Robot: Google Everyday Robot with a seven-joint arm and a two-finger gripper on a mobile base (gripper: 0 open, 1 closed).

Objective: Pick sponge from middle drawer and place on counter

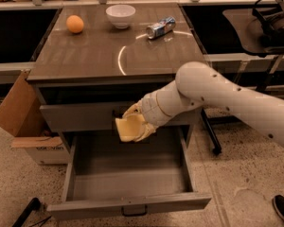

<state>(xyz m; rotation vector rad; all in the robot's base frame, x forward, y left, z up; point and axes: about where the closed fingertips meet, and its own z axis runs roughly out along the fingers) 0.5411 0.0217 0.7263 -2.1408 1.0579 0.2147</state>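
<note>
item: sponge [130, 128], pale yellow foam block, clamped in the jaws at the end of the white arm [217, 91]; the jaws are closed onto it, one tip showing over its top edge and one under its right side. location: in the air over the rear of the middle drawer [128, 176], just in front of the closed drawer front [80, 117] above, below the level of the worktop [85, 56] and touching neither. middle drawer: pulled fully out, floor bare. worktop contents: orange fruit [75, 23] at 11 o'clock, white bowl [120, 15] at 12 o'clock, crushed can [161, 27] at 1 o'clock, pale arc mark [119, 60] near centre; the half from 3 through 6 to 9 o'clock carries nothing. surroundings: cardboard box [19, 112] on the floor at 9 o'clock of the cabinet. step in hand, as judged: carrying the sponge up to the worktop; retrieval looks done, placing not yet. handling notes: raise straight toward 12 o'clock until the sponge clears the front lip, since moving inward too early would drag foam against the edge; then travel in over the 6 o'clock zone, well apart from bowl, can and fruit; lower until the sponge rests flat before opening the jaws. foam is soft and light, so keep the squeeze modest and let go low.
</note>
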